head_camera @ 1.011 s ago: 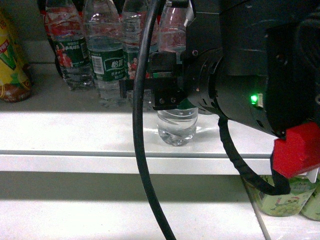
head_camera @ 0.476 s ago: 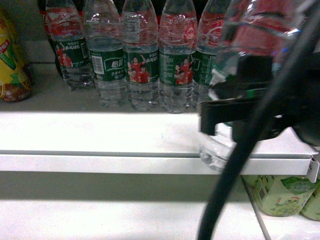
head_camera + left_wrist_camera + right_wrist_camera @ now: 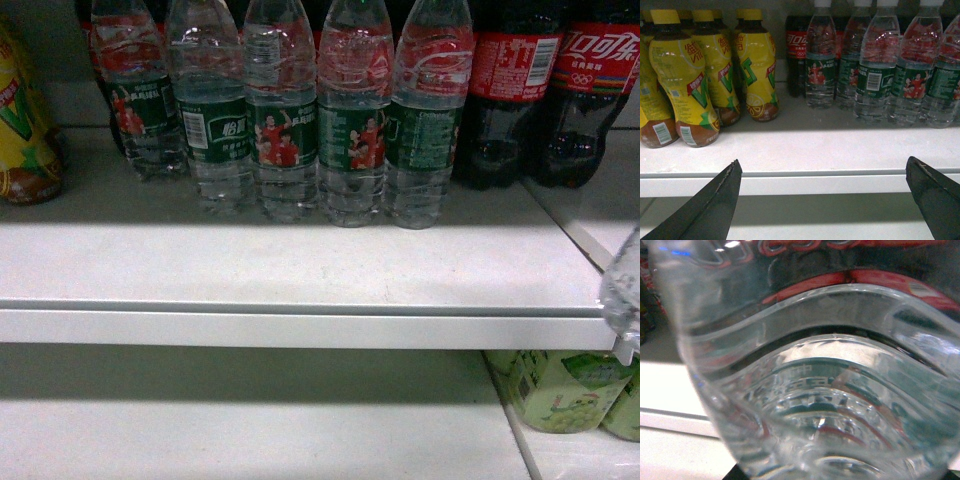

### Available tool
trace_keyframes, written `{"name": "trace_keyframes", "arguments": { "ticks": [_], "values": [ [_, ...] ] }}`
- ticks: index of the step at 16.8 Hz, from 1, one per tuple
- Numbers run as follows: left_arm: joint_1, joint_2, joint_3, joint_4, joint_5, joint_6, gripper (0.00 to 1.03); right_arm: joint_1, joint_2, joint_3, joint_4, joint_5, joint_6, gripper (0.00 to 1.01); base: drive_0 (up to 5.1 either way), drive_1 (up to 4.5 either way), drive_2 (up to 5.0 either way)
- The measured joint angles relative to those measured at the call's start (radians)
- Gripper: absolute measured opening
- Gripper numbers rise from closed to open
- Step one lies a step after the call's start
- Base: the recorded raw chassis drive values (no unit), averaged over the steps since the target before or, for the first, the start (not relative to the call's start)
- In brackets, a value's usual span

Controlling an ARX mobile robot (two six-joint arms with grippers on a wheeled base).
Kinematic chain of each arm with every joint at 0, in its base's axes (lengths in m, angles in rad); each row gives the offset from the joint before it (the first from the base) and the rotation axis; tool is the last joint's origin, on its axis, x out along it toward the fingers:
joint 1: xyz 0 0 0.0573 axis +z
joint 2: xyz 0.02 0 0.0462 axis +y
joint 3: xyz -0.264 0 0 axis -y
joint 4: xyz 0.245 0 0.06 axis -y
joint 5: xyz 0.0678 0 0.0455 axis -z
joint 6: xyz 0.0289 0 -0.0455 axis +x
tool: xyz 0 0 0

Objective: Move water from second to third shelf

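Our right wrist view is filled by the water bottle (image 3: pixel 810 390), full, heavy, slick and ribbed, best gripped mid-body; whether our right gripper clasps it we cannot tell, while our left gripper (image 3: pixel 825 200) hangs open.

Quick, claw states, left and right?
Left claw: open, holding nothing, in front of the shelf.
Right claw: not itself visible; the water bottle fills its wrist view, so it probably holds it, but cannot be told.
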Motion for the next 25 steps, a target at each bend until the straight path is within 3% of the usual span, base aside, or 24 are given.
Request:
{"name": "trace_keyframes", "arguments": {
  "ticks": [3, 8, 15, 17, 25],
  "values": [
    [0.0, 0.0, 0.0, 0.0, 0.0, 0.0, 0.98, -0.029, -0.141, -0.037, -0.067, 0.001, -0.021, 0.4, 0.0, 0.0, 0.0],
    [0.0, 0.0, 0.0, 0.0, 0.0, 0.0, 0.98, -0.128, -0.298, -0.072, -0.156, -0.018, -0.025, 0.4, 0.0, 0.0, 0.0],
    [0.0, 0.0, 0.0, 0.0, 0.0, 0.0, 0.98, -0.16, -0.327, -0.081, -0.178, -0.02, -0.019, 0.39, 0.0, 0.0, 0.0],
    [0.0, 0.0, 0.0, 0.0, 0.0, 0.0, 0.98, -0.203, -0.352, -0.1, -0.185, -0.044, 0.005, 0.39, 0.0, 0.0, 0.0],
    [0.0, 0.0, 0.0, 0.0, 0.0, 0.0, 0.98, -0.203, -0.353, -0.1, -0.185, -0.045, 0.008, 0.39, 0.0, 0.0, 0.0]
  ]
}}
